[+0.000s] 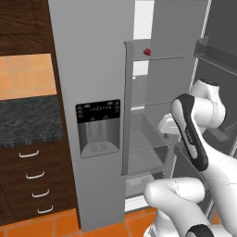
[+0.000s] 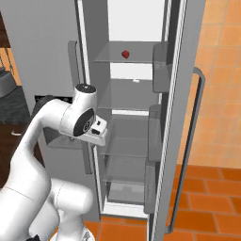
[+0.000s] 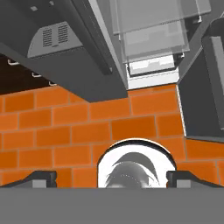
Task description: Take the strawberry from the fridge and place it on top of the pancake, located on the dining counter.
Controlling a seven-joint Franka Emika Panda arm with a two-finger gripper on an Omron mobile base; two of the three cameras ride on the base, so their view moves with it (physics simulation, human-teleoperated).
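With its right door swung wide, the tall grey side-by-side fridge (image 1: 97, 69) stands open to the white Franka arm with dark joints, whose elbow is folded in front of the lower shelves. The clear glass shelves (image 2: 124, 59) step down inside the lit compartment, and grey bins line the inside of the open door. Below, the orange tiled floor (image 3: 87, 127) runs under the fridge base.

The two-finger gripper (image 3: 111, 178) points down at that floor, well below the fruit; its jaws are spread wide with nothing between them, the dark fingertips (image 3: 41, 178) standing far apart at the bottom of the hand view.

The tiny, roundish bright red strawberry (image 1: 147, 52) sits alone on the top glass shelf, toward its front, well above the hand, with nothing touching it.

By my judgement it will weigh almost nothing, so lifting is no strain; the risk lies in its softness and rounded, tapering form. A hard squeeze would bruise or squash it, and a grip near one end could squirt it out across the smooth glass, where it may roll. The best hold looks to be across its widest part, the jaws coming in level from the front and closing gently, clear of the shelf edge.
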